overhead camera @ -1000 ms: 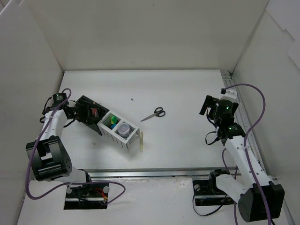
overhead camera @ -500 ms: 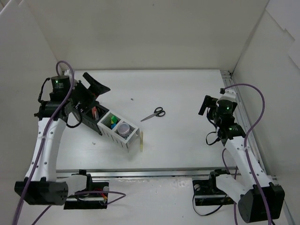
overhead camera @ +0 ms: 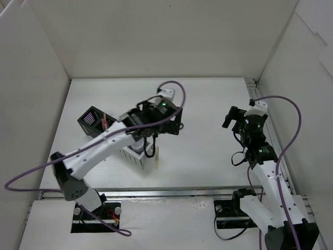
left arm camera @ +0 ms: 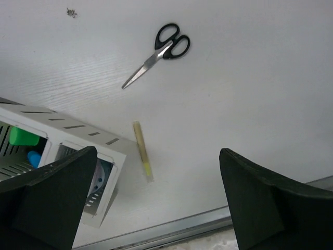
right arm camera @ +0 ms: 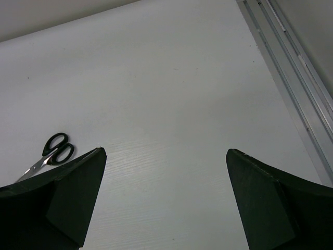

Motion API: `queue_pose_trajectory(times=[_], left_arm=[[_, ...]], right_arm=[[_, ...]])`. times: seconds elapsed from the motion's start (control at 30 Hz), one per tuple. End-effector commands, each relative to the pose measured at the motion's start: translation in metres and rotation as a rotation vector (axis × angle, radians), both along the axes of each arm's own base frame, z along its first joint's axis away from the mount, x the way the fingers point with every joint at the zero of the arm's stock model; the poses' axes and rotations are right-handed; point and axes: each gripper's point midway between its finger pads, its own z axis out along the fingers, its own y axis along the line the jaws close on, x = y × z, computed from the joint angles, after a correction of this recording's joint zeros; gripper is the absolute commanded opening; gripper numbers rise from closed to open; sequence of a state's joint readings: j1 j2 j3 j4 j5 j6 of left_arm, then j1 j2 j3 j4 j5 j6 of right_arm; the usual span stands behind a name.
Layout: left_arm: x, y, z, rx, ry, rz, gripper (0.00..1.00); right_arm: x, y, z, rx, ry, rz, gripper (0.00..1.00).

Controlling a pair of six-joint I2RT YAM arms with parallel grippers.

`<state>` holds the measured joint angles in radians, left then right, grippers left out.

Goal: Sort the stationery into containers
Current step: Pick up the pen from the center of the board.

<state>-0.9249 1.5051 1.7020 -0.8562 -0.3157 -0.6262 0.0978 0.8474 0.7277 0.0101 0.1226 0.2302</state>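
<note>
The black-handled scissors (left arm camera: 158,49) lie flat on the white table, also seen in the right wrist view (right arm camera: 49,153). From above they are hidden under my left gripper (overhead camera: 169,124), which hangs over them, open and empty (left arm camera: 157,156). A thin yellow pen (overhead camera: 156,156) lies beside the white end of the containers (overhead camera: 125,152). The white boxes hold a green highlighter (left arm camera: 23,136), a blue item (left arm camera: 34,156) and a clear round jar (left arm camera: 99,174). The black end box (overhead camera: 89,119) holds red pens (overhead camera: 105,121). My right gripper (overhead camera: 230,119) is open over bare table (right arm camera: 165,152), well right of the scissors.
White walls enclose the table on three sides. A metal rail (overhead camera: 156,194) runs along the near edge and another (right arm camera: 291,67) along the right side. A small dark speck (left arm camera: 72,12) lies on the table beyond the scissors.
My left arm has swung from the black boxes at the far left to the middle, over the scissors, and its jaws have opened wide. The right arm has only shifted slightly.
</note>
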Motion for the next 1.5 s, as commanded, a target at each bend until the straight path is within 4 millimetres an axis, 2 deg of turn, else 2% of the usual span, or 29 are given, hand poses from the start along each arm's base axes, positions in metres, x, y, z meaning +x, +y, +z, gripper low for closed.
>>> queue_pose_trajectory(times=[0.0,0.03,0.1,0.13,0.17,0.3,0.33,0.37,0.4,0.43,0.47,0.53,0.6,0.63,0.73,0.97,1.1,1.13,1.17,1.27,1.37,1.4,1.47], left_arm=[[0.001,0.005,-0.027,0.29,-0.041,0.043,0.99],[0.005,-0.001,-0.039,0.324,-0.018,0.043,1.0],[-0.002,-0.019,-0.057,0.313,0.029,-0.021,0.99],[-0.009,-0.026,-0.075,0.329,0.063,-0.066,1.0],[-0.014,-0.038,-0.083,0.3,0.082,-0.109,1.0],[-0.034,-0.042,-0.121,0.259,0.171,-0.113,1.0],[-0.043,-0.032,-0.139,0.279,0.205,-0.115,0.99],[-0.045,-0.04,-0.146,0.238,0.213,-0.13,1.0],[-0.048,-0.039,-0.155,0.228,0.229,-0.124,0.99],[-0.054,-0.033,-0.173,0.247,0.255,-0.131,0.99],[-0.057,-0.042,-0.179,0.22,0.252,-0.154,0.98],[-0.065,-0.042,-0.198,0.242,0.268,-0.172,0.98],[-0.068,-0.046,-0.206,0.256,0.234,-0.178,0.98],[-0.069,-0.042,-0.213,0.27,0.232,-0.174,0.98],[-0.069,-0.042,-0.218,0.247,0.201,-0.16,0.98],[-0.062,-0.022,-0.239,0.283,0.164,-0.067,0.92],[-0.053,-0.011,-0.252,0.327,0.165,-0.014,0.9],[-0.045,-0.006,-0.252,0.323,0.169,0.01,0.89],[-0.046,-0.008,-0.254,0.319,0.178,0.0,0.88],[-0.042,-0.006,-0.262,0.298,0.195,-0.002,0.82],[-0.038,0.002,-0.272,0.282,0.231,0.021,0.69],[-0.042,0.003,-0.278,0.284,0.246,0.008,0.61],[-0.045,-0.002,-0.282,0.264,0.258,-0.015,0.54]], right_arm=[[0.005,-0.002,0.012,0.0,-0.049,-0.003,0.98],[0.006,-0.001,0.012,0.003,-0.047,0.003,0.98],[0.006,-0.001,0.01,0.001,-0.043,0.0,0.98],[0.007,-0.002,0.009,-0.003,-0.038,-0.002,0.98],[0.007,-0.002,0.008,-0.004,-0.035,-0.005,0.98],[0.008,-0.004,0.003,-0.013,-0.021,-0.015,0.98],[0.009,-0.005,0.001,-0.013,-0.014,-0.02,0.98],[0.008,-0.005,0.0,-0.013,-0.013,-0.022,0.98],[0.009,-0.004,0.0,-0.01,-0.013,-0.02,0.98],[0.009,-0.002,0.0,-0.007,-0.012,-0.008,0.98],[0.009,0.0,0.001,-0.003,-0.017,-0.001,0.98],[0.008,0.002,0.003,0.002,-0.021,0.013,0.98],[0.008,0.002,0.003,0.0,-0.021,0.013,0.98],[0.007,0.001,0.004,-0.001,-0.024,0.011,0.98],[0.006,0.001,0.005,-0.001,-0.03,0.013,0.98],[0.005,0.005,0.008,0.004,-0.037,0.031,0.98],[0.006,0.007,0.007,0.006,-0.032,0.043,0.98],[0.006,0.008,0.007,0.006,-0.032,0.05,0.98],[0.006,0.009,0.006,0.007,-0.027,0.052,0.98],[0.006,0.009,0.004,0.009,-0.022,0.053,0.98],[0.006,0.008,0.006,0.009,-0.027,0.049,0.98],[0.006,0.008,0.006,0.01,-0.029,0.05,0.98],[0.006,0.011,0.006,0.017,-0.027,0.065,0.98]])
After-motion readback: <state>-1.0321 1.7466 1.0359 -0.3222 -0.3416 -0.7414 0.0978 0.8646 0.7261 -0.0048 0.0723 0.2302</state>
